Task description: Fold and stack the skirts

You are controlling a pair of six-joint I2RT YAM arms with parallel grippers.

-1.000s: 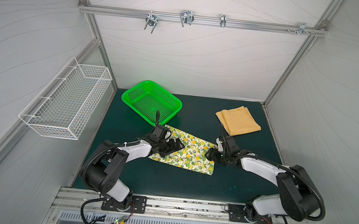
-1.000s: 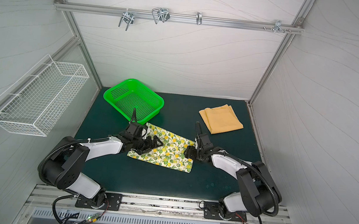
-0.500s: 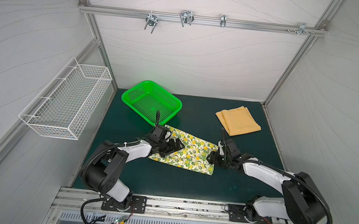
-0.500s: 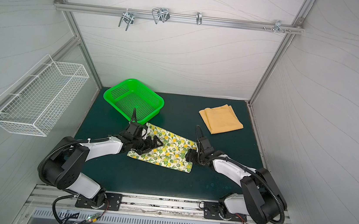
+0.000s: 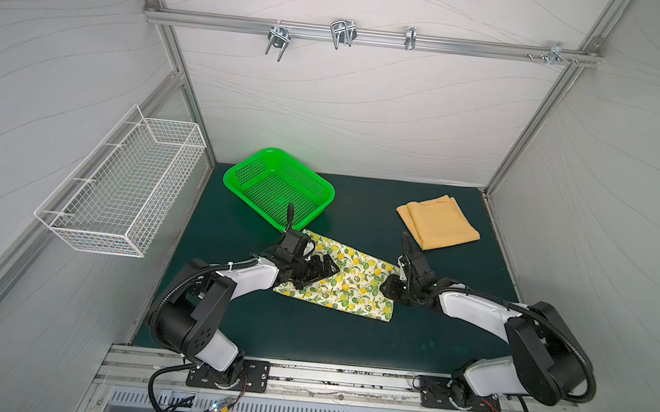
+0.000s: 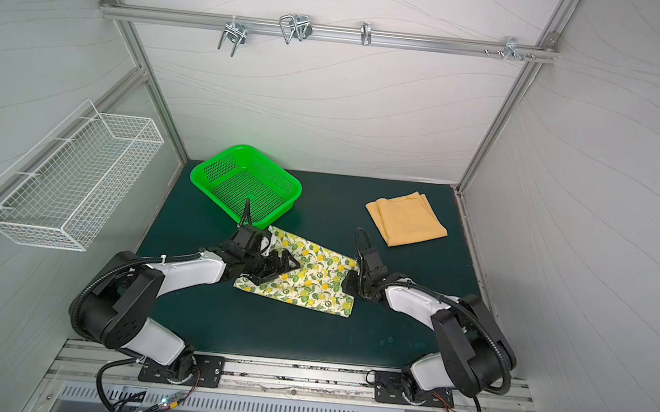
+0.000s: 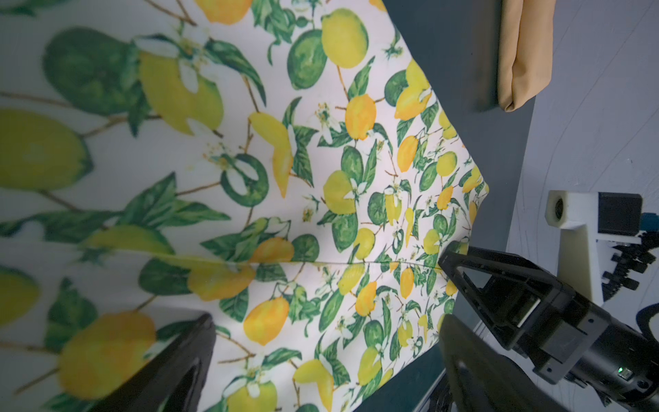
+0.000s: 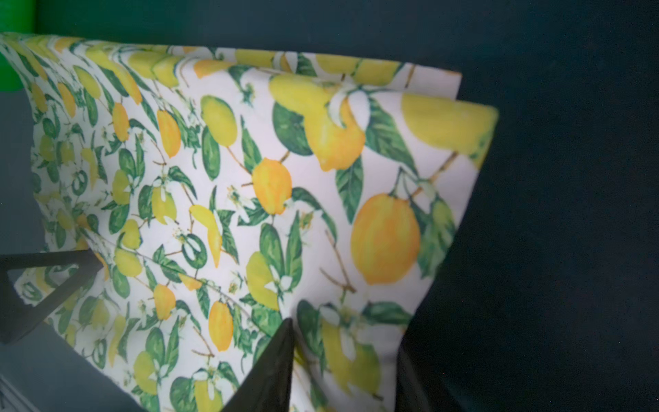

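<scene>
The lemon-print skirt (image 5: 353,287) (image 6: 314,280) lies folded flat on the dark green mat in the middle. My left gripper (image 5: 319,275) (image 7: 321,364) rests low over its left end, open, with its fingers spread wide across the print. At the skirt's right edge my right gripper (image 5: 388,290) (image 8: 346,364) has its jaws narrowed on a raised fold of the cloth, which fills the gap between them. Apart at the back right lies the mustard-orange skirt (image 5: 437,222) (image 6: 406,219), folded into a square.
A green perforated basket (image 5: 328,188) stands at the back left, its near corner touching the lemon skirt's far end. A white wire basket (image 5: 120,193) hangs on the left wall. Side walls close in the mat.
My right gripper has narrowed its jaws on the lemon skirt's right edge and its arm has shifted slightly. The left arm and both skirts have stayed put.
</scene>
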